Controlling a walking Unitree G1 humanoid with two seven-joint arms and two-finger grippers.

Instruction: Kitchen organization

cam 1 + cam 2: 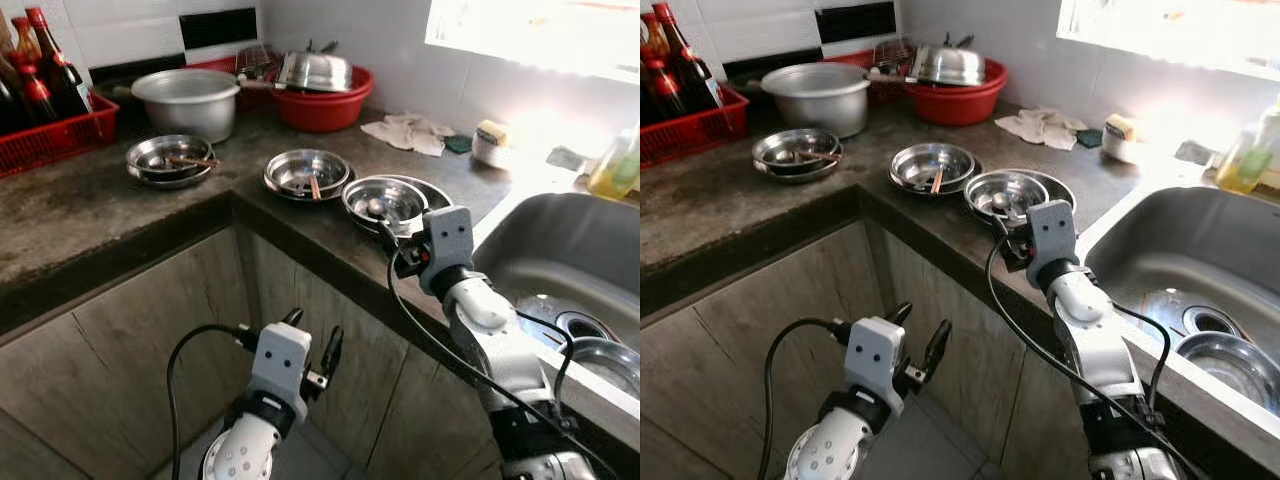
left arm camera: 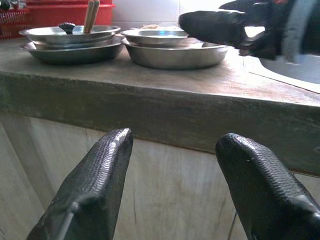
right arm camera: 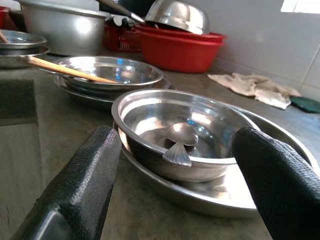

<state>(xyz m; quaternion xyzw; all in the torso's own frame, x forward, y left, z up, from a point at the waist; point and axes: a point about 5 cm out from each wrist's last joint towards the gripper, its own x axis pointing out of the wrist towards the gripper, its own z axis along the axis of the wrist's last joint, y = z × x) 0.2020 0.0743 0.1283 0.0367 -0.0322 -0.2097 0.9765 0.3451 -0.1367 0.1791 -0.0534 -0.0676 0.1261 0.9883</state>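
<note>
A steel bowl [image 1: 385,200] holding a metal spoon [image 3: 181,136] sits on a wider steel plate [image 3: 210,197] near the counter's front edge, beside the sink. My right gripper [image 3: 177,145] is open just in front of this bowl at rim height, one finger toward each side, touching nothing. Further left stand a second steel bowl stack [image 1: 305,172] with chopsticks and a third stack [image 1: 170,158] with utensils. My left gripper [image 1: 312,335] hangs open below the counter edge, facing the wooden cabinet doors, holding nothing.
The steel sink [image 1: 570,250] lies to the right with a steel bowl [image 1: 605,360] in it. At the back stand a large pot [image 1: 190,100], a red basin [image 1: 325,105] with a lid, a red crate [image 1: 50,135] of bottles, a cloth [image 1: 410,132] and a soap bottle [image 1: 615,165].
</note>
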